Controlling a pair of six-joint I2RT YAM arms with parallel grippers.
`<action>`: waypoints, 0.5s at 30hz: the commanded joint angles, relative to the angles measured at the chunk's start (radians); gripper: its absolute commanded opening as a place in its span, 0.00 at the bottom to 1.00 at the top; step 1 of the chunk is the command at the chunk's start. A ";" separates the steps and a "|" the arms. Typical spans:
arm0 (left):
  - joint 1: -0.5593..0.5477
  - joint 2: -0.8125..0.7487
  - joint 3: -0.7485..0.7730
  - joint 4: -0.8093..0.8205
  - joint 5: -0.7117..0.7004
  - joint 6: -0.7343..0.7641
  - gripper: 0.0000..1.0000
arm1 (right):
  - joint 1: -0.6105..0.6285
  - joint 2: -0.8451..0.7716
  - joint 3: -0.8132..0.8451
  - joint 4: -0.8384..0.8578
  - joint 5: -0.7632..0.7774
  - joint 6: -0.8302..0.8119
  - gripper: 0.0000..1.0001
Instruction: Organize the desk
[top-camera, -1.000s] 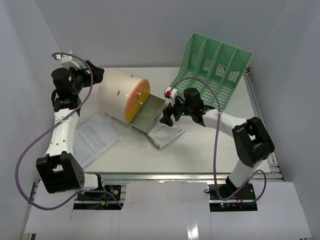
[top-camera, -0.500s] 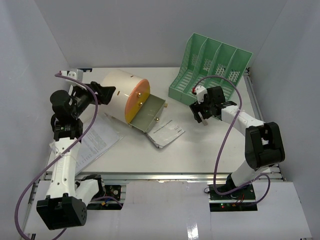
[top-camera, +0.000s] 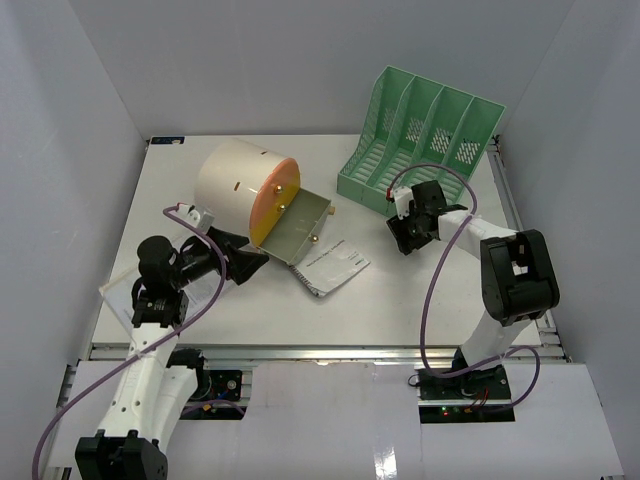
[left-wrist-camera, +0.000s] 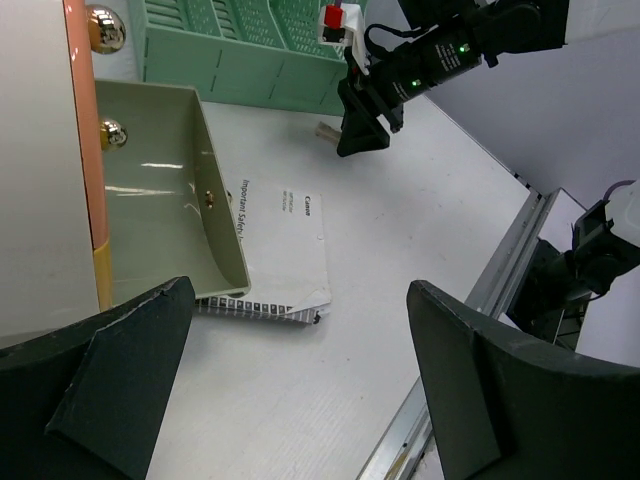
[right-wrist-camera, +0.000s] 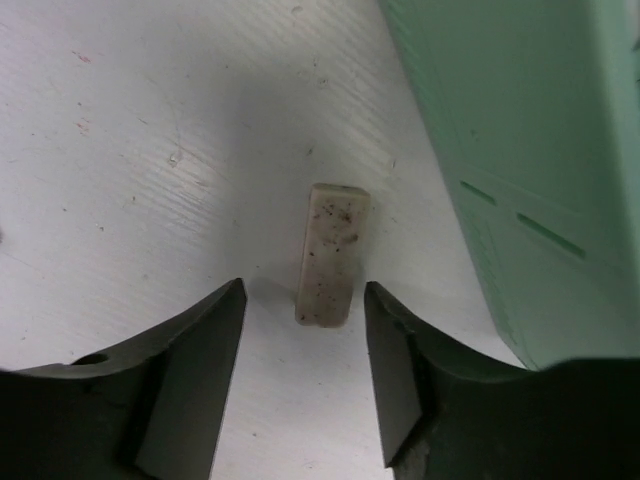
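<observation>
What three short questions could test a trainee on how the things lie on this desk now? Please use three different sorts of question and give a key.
1. Fill in: the small cream eraser lies on the desk beside the mint-green ____.
2. True or false: the right gripper is shut on the eraser.
3. Choose one. The spiral-bound booklet is:
A) leaning against the back wall
B) flat on the desk by the open drawer
C) held in the right gripper

Key
1. file rack
2. False: it is open, with one finger on each side of the eraser.
3. B
</observation>
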 joint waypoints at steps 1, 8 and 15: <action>-0.001 -0.036 -0.009 0.015 0.031 0.030 0.98 | -0.006 0.026 0.010 -0.019 0.009 -0.009 0.52; -0.003 -0.039 -0.009 0.008 0.027 0.030 0.98 | -0.014 0.047 0.014 -0.035 -0.015 -0.017 0.26; -0.003 -0.042 -0.006 -0.007 0.000 0.038 0.98 | -0.009 -0.033 0.047 -0.078 -0.291 -0.061 0.11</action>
